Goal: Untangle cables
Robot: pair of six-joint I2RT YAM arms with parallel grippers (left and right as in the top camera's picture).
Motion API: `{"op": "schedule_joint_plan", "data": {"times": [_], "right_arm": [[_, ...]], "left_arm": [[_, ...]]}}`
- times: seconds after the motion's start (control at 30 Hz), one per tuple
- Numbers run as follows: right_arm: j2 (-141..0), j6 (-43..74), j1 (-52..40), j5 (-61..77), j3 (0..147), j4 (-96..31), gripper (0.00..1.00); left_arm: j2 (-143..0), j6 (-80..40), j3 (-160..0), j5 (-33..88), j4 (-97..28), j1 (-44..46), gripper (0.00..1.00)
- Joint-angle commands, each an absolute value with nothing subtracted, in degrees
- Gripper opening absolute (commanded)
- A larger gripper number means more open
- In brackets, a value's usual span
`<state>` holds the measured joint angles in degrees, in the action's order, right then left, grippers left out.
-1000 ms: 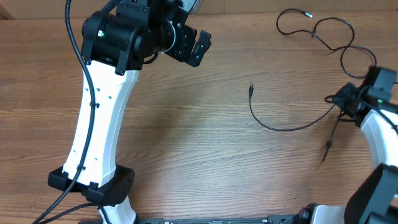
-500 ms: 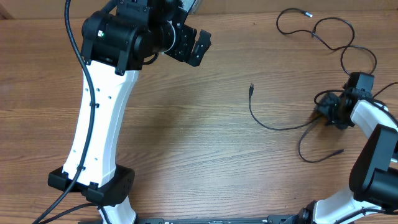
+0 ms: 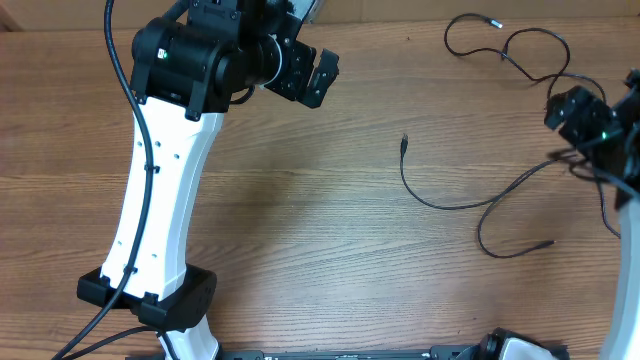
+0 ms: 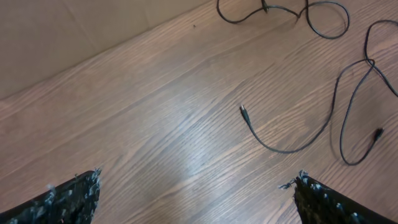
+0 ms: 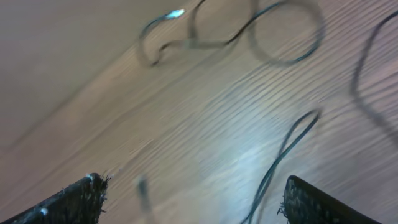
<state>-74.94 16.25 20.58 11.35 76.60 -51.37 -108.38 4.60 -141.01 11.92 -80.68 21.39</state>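
Cables (image 3: 450,208) lie loose on surface (image 3: 300,250) (robot's right side); left gripper (image 4: 196,179) & right gripper (image 5: 194,180) both spread wide, nothing held.

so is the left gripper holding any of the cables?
No. In the left wrist view the left gripper stands wide open over the bare table, with the cables lying farther off.

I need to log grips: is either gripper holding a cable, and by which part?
Nothing is held. The left gripper and the right gripper both have jaws wide apart, clamping nothing; the cables lie loose on the table.
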Motion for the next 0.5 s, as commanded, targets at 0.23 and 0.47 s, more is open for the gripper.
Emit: {"op": "schedule_joint_plan", "data": {"times": [0.23, 0.47], "right_arm": [[-72.44, 8.43, 6.28, 18.22, 75.77, -65.12, 0.90], [-79.75, 24.34, -5.34, -3.68, 71.20, -68.93, 0.90]], "left_arm": [[-108.47, 3.86, -141.38, 11.81, -82.39, 21.43, 1.00], [-108.47, 3.86, -141.36, 11.84, -83.42, 21.45, 1.00]]}}
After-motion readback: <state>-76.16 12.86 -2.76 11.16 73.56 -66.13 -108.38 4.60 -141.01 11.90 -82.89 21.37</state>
